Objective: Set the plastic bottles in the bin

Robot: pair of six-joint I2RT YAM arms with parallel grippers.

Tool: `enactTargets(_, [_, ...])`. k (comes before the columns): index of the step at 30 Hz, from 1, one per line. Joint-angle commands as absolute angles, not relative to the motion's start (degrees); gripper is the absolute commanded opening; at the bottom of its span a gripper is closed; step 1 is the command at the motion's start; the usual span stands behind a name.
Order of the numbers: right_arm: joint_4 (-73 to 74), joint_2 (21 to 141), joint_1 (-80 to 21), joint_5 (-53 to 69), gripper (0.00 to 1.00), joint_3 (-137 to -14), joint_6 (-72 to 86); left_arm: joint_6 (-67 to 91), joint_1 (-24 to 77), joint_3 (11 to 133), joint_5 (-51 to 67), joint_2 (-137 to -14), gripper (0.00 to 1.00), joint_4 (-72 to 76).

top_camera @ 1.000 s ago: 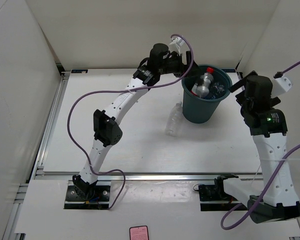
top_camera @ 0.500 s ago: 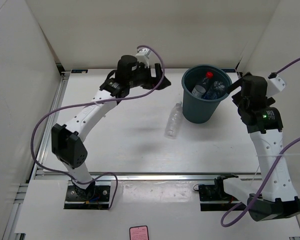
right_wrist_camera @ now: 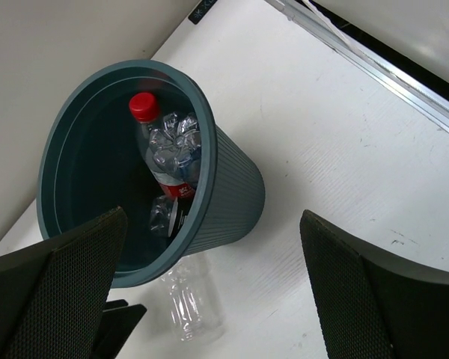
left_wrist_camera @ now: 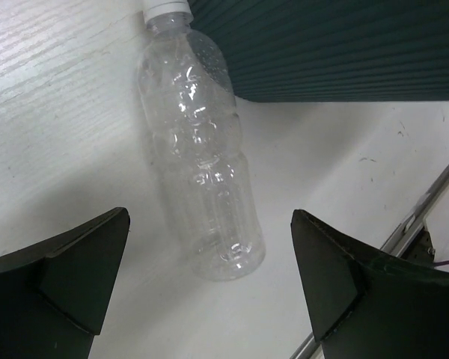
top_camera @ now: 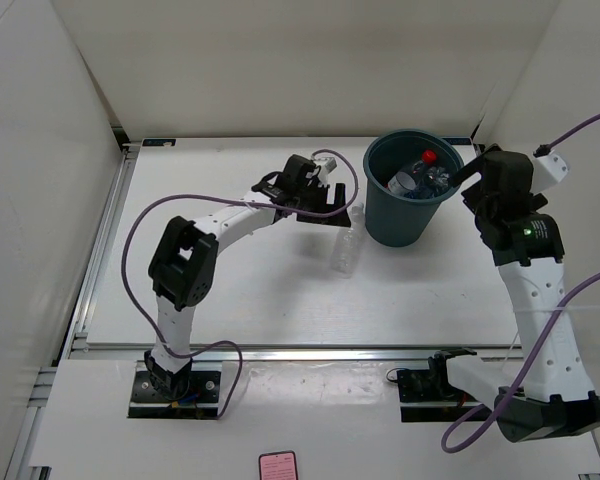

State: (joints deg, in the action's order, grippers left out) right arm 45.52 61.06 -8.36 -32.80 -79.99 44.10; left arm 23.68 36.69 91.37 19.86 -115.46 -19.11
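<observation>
My left gripper [top_camera: 338, 205] hangs low over the table [top_camera: 230, 290], its two fingers spread wide and pinching nothing. In my left wrist view the unlabelled bottle [left_wrist_camera: 202, 172] lies flat on the table, between and just beyond the fingertips and touching neither. Its white cap points to 12 o'clock, just beside the bin [left_wrist_camera: 322, 52]. From above, that bottle lies at the bin's 7 o'clock, close against its wall.

The bin stands upright at about 1 o'clock on the table. Inside it leans a red-capped bottle [right_wrist_camera: 168, 153], cap toward 11 o'clock in my right wrist view, with more crumpled clear plastic beside and below it. A dark label [right_wrist_camera: 172, 215] shows deeper down, perhaps another bottle's, but I cannot make it out.

My right gripper [top_camera: 472, 178] hovers at the bin's 3 o'clock, apart from the rim, its fingers likewise spread wide and empty.
</observation>
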Motion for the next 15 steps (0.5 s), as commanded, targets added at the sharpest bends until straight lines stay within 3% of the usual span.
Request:
enactTargets(1, [43.3, 58.9, -8.3, -33.7, 1.00, -79.6, 42.7, 24.9, 36.5, 95.7, 21.2, -115.7, 1.00, -18.1])
enactTargets(15, [43.3, 55.5, -8.3, -35.9, 1.00, -77.1, 39.6, 30.1, 37.1, 102.3, 29.5, -127.9, 1.00, -18.1])
